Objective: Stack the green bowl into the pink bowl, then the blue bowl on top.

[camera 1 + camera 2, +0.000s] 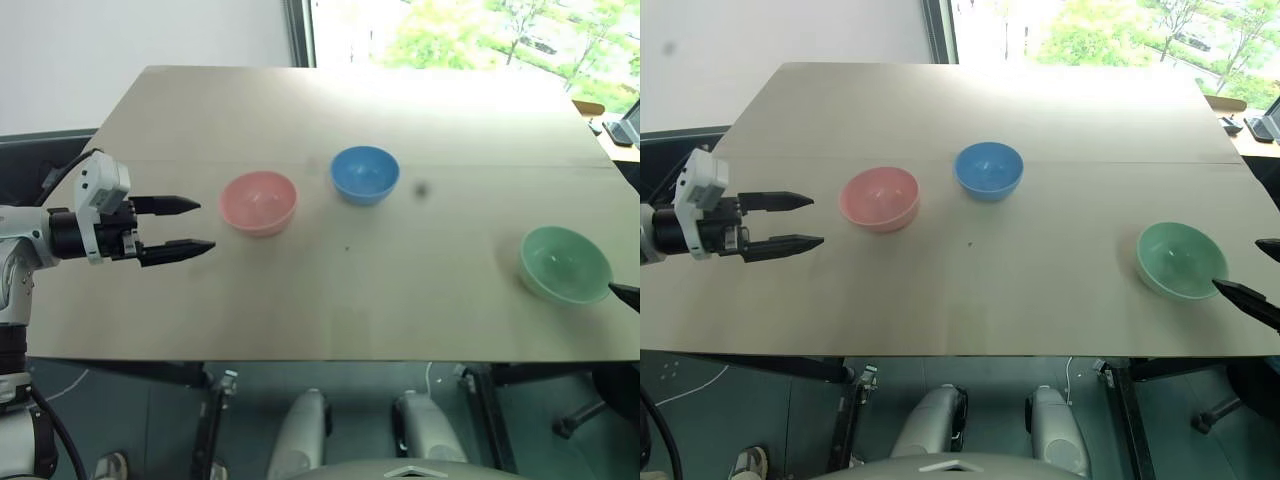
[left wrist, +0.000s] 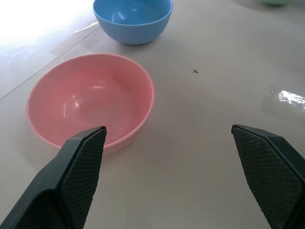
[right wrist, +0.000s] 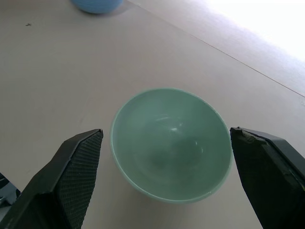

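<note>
Progress: nothing stacked yet; all three bowls sat apart on the table.
Green bowl: near the right edge.
Pink bowl: left of centre, blue bowl just beyond it.
Left gripper: jaws wide apart, empty.
Right gripper: jaws spread, still short of the green bowl, which the wrist view showed clearly.

Three bowls out on the pale wooden tabletop, all upright and empty.
The pink bowl sits left of centre, the blue bowl close beside it and a touch farther back, and the green bowl well apart, near the right front edge.
</note>
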